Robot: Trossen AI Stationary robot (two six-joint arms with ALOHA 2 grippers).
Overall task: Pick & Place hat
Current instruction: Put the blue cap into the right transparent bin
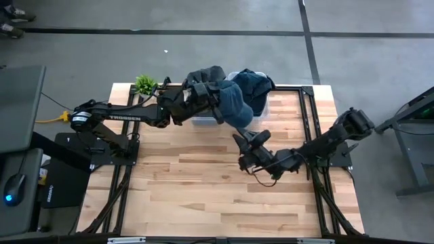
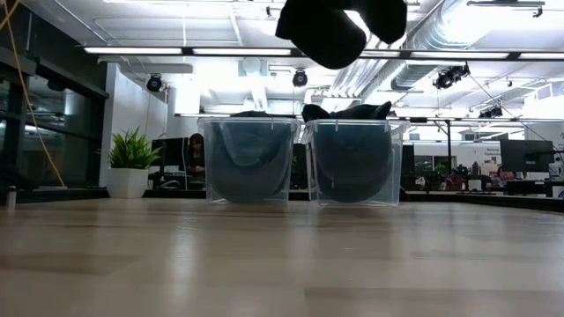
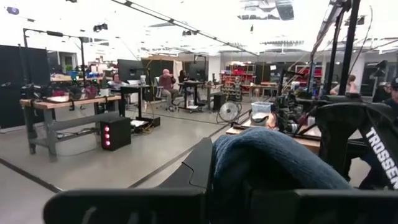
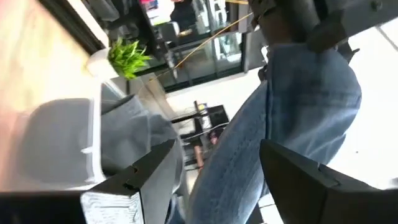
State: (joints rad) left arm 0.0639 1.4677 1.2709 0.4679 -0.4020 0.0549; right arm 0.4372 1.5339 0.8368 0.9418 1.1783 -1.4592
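A blue denim hat (image 1: 239, 106) hangs high above the table near the far edge, in front of two clear bins (image 2: 249, 163) (image 2: 355, 163) that hold more dark hats. My left gripper (image 1: 218, 100) reaches in from the left and is shut on it. In the low view the hat (image 2: 324, 28) hangs at the top, clear above the bins. My right gripper (image 1: 249, 140) is open and level just on the near side of the hat. In its wrist view the hat (image 4: 292, 112) hangs ahead between its spread fingers, apart from them. My left gripper pinches a fold of the hat's denim (image 3: 261, 155) between its two fingers, coming roughly level from the table's left. The hat is lifted clear and droops from the fingers toward the right and the near side (image 1: 243, 116). Which part of the hat this is I cannot tell.
A small green plant in a white pot (image 1: 145, 84) stands at the far left corner of the wooden table (image 1: 203, 183). The near half of the table lies in front of the arms. People and desks show in the room beyond.
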